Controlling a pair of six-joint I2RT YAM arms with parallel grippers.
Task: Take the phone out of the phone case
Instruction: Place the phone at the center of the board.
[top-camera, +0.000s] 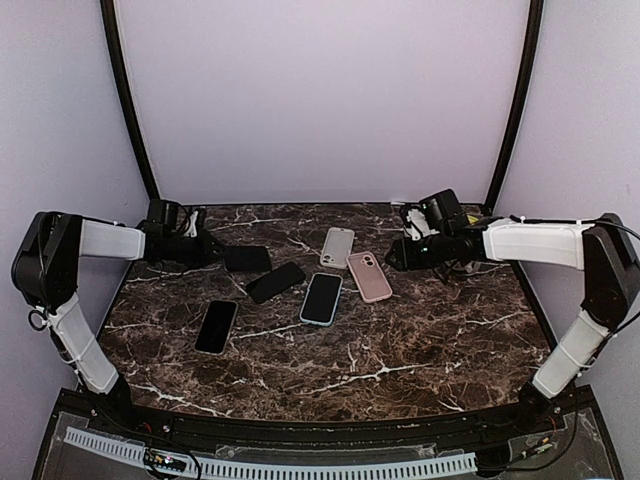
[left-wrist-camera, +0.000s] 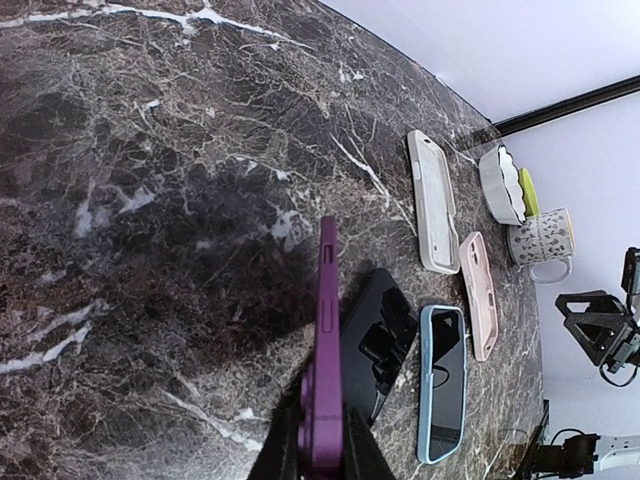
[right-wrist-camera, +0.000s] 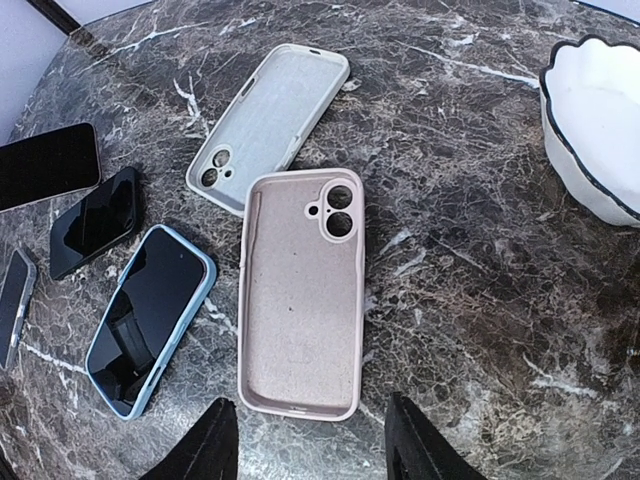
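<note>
Your right tool (right-wrist-camera: 310, 402), partly open and empty, is hovering nearer the cased phone (right-wrist-camera: 150, 318), which is lying toward the left edge of the bench (top-camera: 400, 350). Your left tool (left-wrist-camera: 322, 440) is clamping a purple case (left-wrist-camera: 327, 340).

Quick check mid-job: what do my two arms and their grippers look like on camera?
The left arm and right arm match: black joints, white-wrapped links, thin black cables alongside. The left gripper and right gripper have plain black fingers. No markings are visible.
</note>
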